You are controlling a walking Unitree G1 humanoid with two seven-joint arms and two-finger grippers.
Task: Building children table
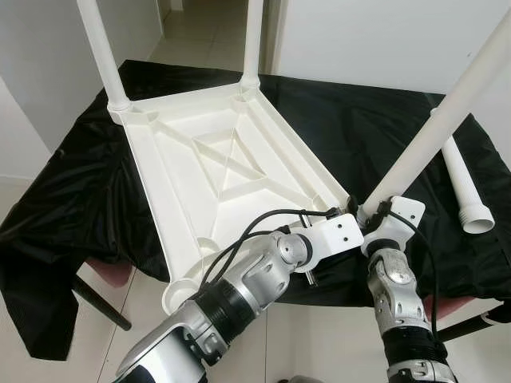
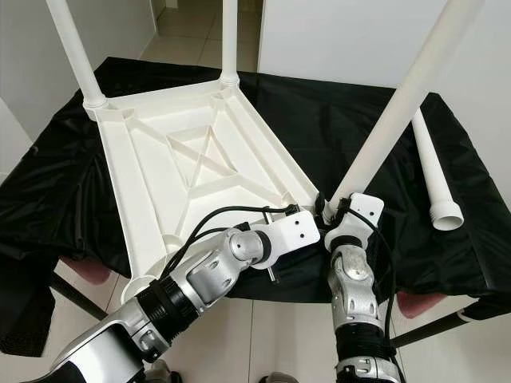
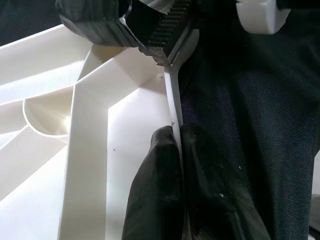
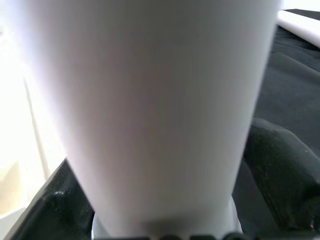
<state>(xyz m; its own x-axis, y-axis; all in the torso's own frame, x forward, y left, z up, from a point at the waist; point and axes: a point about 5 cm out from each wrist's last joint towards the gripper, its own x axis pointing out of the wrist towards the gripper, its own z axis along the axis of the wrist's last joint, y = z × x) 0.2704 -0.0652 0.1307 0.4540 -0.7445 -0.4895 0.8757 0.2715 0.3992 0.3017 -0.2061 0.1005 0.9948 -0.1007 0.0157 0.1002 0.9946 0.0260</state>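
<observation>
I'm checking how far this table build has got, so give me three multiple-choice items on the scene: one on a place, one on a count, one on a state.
1. Where does the loose leg lie?
A. on the black cloth, on the robot's right
B. on the floor
C. inside the tabletop

2. How many legs stand upright in the tabletop's far corners?
A. none
B. two
C. four

3. What is the left gripper doing?
A. hanging open
B. pinching the tabletop's rim
C. holding a screwdriver

Answers:
1 A: it rests on the cloth beside the tabletop.
2 B: far left leg and far right leg stand in their sockets.
3 B: the left wrist view shows its fingers closed on the thin rim, while the right gripper holds the tilted leg.
</observation>
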